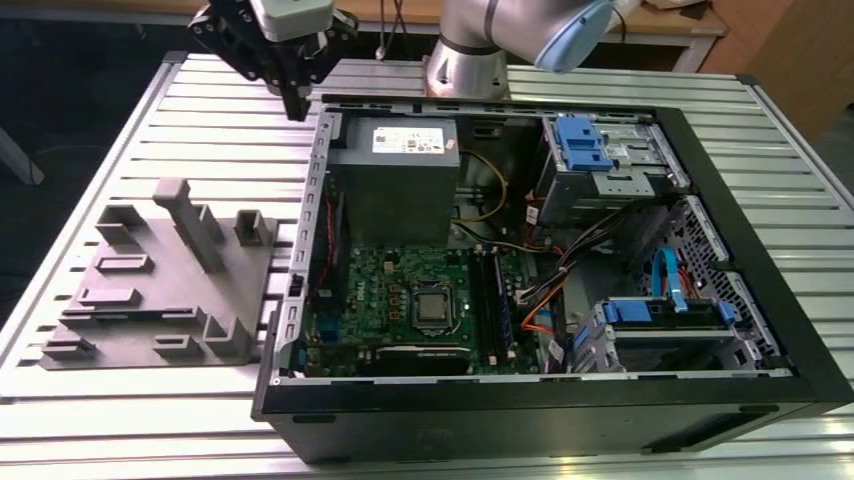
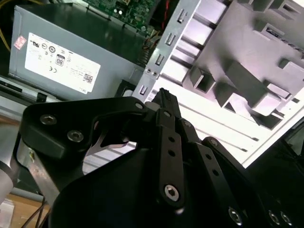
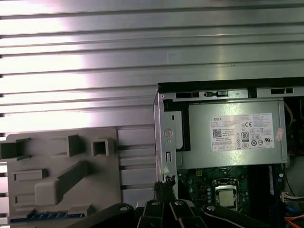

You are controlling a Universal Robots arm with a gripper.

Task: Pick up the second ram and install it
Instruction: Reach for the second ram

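— Where is the second ram (image 3: 46,217) lying?
— Showing as a blue strip in the grey holder (image 3: 57,164), partly cut off.
— The gripper (image 1: 296,104)?
— Hanging over the slatted table (image 1: 160,135) beside the computer case (image 1: 534,405), fingers pressing together, holding nothing.

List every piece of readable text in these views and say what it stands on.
White label on the grey power supply: "DELL", "80" and "CE"; fine print too small to read reliably.
Pink sticker at that label's end: too small to read.
Motherboard: no readable markings.
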